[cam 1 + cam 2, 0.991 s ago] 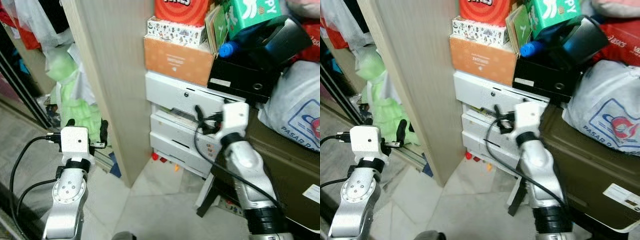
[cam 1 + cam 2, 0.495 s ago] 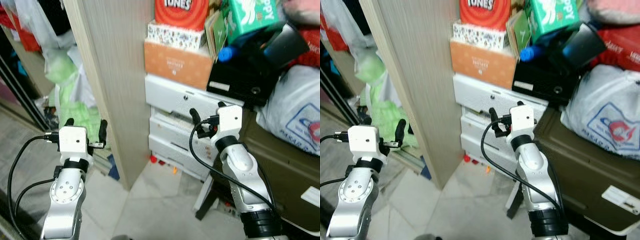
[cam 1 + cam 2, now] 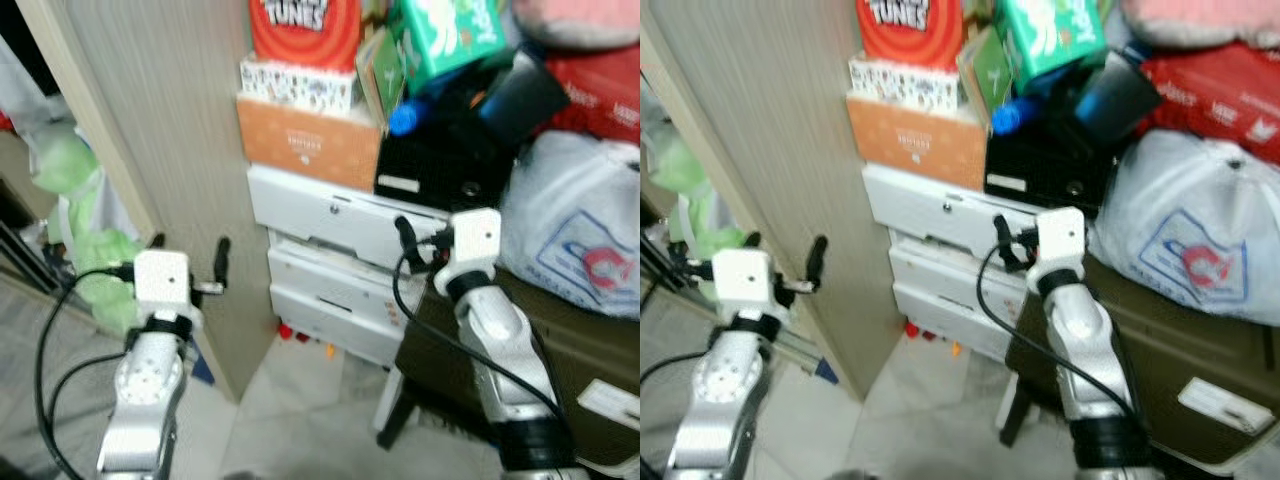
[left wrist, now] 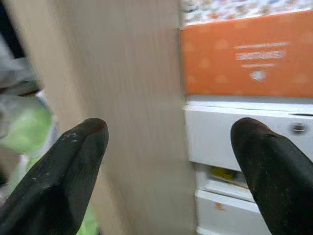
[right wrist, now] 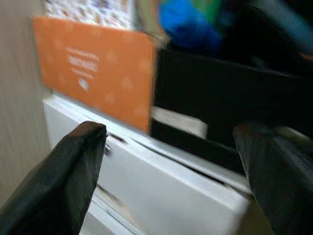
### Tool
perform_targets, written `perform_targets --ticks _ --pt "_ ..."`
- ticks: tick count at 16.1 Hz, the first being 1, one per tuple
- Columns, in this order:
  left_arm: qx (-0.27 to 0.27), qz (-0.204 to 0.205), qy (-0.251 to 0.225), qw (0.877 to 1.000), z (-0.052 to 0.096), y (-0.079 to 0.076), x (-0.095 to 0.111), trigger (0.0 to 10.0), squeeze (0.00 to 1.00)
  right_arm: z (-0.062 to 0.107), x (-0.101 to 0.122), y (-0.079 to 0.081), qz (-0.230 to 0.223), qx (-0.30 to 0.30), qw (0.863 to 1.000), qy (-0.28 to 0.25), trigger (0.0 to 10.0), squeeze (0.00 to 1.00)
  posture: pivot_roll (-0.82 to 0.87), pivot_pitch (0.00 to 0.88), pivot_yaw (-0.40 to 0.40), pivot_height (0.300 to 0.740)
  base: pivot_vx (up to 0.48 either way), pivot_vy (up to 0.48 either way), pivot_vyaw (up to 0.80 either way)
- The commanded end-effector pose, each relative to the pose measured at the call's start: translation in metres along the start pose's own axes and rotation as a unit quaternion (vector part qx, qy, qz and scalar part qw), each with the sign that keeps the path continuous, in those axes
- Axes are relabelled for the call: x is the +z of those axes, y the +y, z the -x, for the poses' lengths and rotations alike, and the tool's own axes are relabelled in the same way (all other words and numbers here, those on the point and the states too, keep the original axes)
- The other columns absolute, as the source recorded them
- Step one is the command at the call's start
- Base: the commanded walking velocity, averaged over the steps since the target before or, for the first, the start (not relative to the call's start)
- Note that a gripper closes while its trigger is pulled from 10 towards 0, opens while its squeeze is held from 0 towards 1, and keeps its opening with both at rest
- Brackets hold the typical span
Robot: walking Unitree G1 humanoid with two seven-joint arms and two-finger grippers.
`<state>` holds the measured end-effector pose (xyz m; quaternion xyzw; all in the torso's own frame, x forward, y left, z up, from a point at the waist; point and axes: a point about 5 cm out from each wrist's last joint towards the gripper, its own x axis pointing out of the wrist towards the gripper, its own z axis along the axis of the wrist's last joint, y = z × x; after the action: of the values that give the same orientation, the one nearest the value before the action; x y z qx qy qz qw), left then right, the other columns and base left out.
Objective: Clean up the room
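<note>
Both grippers raised before a cluttered storage corner, neither holding anything.

The left gripper (image 3: pixel 190 262) is hovering beside the light wooden panel (image 3: pixel 150 120), its fingers (image 4: pixel 73 166) spread wide and gripping nothing. The right gripper (image 3: pixel 1012 238) is hanging just in front of the white drawer unit (image 3: pixel 320 270), its fingers (image 5: pixel 68 181) likewise spread wide and empty. An orange box (image 3: pixel 305 145) is sitting on top of the drawer unit, with a patterned box (image 3: pixel 298 83) and a red carton (image 3: pixel 303 28) stacked above it. A black case (image 3: pixel 440 165) is lying beside the orange box, under a green tissue box (image 3: pixel 440 35) and a blue bottle cap (image 3: pixel 403 117). A white plastic bag (image 3: pixel 575 240) is resting on a dark trunk (image 3: pixel 1160 340). Green fabric (image 3: pixel 85 250) is bunching behind the panel.
</note>
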<state>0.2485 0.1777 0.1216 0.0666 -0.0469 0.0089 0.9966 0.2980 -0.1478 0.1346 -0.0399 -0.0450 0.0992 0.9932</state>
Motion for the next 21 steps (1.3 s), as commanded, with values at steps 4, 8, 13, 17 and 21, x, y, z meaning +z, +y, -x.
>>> perform_targets --ticks 4,8,13,17,21 --pt "0.026 -0.007 0.011 1.0 0.007 0.008 -0.004 10.0 0.0 -0.002 0.002 0.014 -0.003 0.029 1.0 -0.006 10.0 0.0 -0.02 0.0 -0.052 0.74 0.0 0.0 0.0" --pt "0.054 -0.005 0.019 0.998 0.019 0.011 -0.007 10.0 0.0 -0.01 0.004 0.027 -0.003 0.056 0.998 -0.01 10.0 0.0 0.02 0.0 -0.076 0.74 0.0 0.0 0.14" --pt "0.047 -0.008 0.011 0.999 0.009 0.012 -0.002 10.0 0.0 -0.012 0.007 0.017 0.004 0.036 0.999 -0.018 10.0 0.0 -0.02 0.0 -0.037 0.74 0.0 0.0 0.8" --pt "0.036 -0.009 0.011 0.999 0.007 0.01 -0.002 10.0 0.0 -0.004 0.004 0.017 0.0 0.025 1.0 -0.014 10.0 0.0 -0.03 0.0 -0.016 0.74 0.0 0.0 0.8" --pt "0.033 -0.009 0.013 0.999 0.005 0.01 -0.002 10.0 0.0 -0.005 0.006 0.023 -0.003 0.029 0.999 -0.019 10.0 0.0 -0.02 0.0 -0.016 0.74 0.0 0.0 0.8"
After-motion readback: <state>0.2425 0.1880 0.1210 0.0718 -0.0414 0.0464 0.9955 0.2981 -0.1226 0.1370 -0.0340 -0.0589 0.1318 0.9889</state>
